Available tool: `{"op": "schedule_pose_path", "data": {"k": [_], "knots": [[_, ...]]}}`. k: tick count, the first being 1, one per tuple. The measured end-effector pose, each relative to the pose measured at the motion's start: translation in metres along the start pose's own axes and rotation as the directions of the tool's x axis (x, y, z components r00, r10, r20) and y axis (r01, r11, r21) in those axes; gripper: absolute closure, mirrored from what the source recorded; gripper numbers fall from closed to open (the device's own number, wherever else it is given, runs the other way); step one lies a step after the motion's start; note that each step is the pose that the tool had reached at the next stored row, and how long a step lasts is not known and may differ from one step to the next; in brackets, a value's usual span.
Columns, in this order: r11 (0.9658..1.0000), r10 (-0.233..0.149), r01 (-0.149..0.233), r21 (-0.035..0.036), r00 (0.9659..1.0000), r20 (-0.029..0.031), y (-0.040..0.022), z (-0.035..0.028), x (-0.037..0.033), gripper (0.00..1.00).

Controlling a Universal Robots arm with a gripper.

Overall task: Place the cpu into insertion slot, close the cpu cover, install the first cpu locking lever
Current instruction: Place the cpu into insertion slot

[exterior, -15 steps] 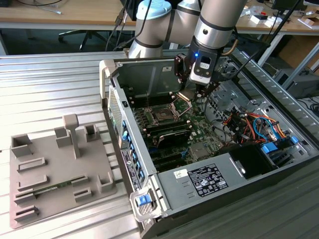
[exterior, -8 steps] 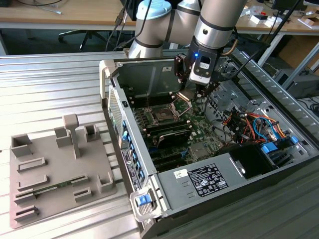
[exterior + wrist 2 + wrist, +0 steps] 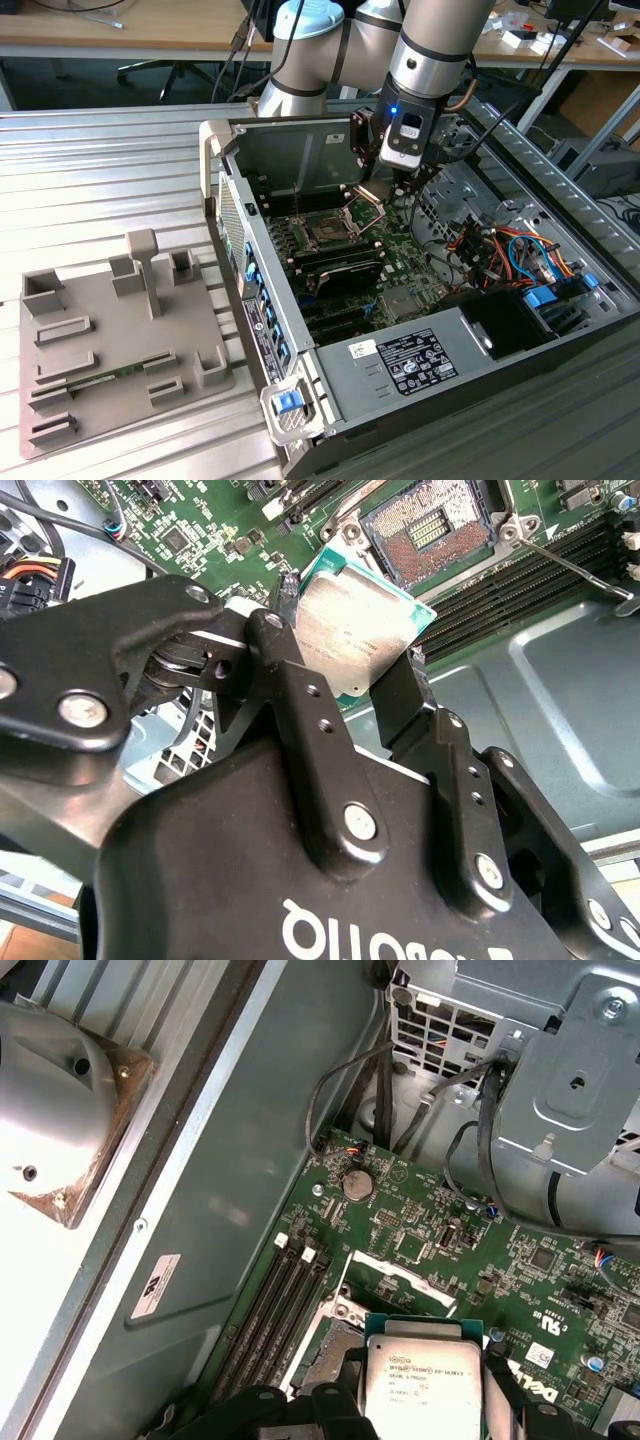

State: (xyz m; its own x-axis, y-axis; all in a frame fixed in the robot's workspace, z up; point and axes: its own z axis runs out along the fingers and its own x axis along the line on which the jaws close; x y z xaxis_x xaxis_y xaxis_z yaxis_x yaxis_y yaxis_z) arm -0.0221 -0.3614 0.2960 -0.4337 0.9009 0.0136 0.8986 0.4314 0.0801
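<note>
My gripper (image 3: 335,658) is shut on the cpu (image 3: 352,628), a thin square chip with a silvery top, pinched by two opposite edges between black fingers (image 3: 292,685). The chip hangs tilted a little above the motherboard, beside the insertion slot (image 3: 430,525), whose pin field lies bare. In the first wrist view the cpu (image 3: 420,1378) overlaps the near edge of the slot (image 3: 325,1355), and the silvery cpu cover (image 3: 400,1268) stands swung back beyond it. A thin locking lever (image 3: 570,565) sticks out past the socket. In the exterior view the gripper (image 3: 378,192) hovers just off the slot (image 3: 325,232).
The open computer case has a tall side wall (image 3: 290,150) close behind the arm. Bundled cables (image 3: 500,250) and a power supply (image 3: 420,355) sit on the exterior view's right. Memory slots (image 3: 265,1310) flank the socket. A grey fixture plate (image 3: 110,330) lies left of the case.
</note>
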Motion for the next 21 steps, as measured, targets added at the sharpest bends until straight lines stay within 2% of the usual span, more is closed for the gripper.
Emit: {"op": "schedule_pose_path", "data": {"k": [21], "knots": [[0.9999,0.017,-0.017,-0.0002,0.9999,0.0014,0.0000,0.0002,0.0000,0.45]]}}
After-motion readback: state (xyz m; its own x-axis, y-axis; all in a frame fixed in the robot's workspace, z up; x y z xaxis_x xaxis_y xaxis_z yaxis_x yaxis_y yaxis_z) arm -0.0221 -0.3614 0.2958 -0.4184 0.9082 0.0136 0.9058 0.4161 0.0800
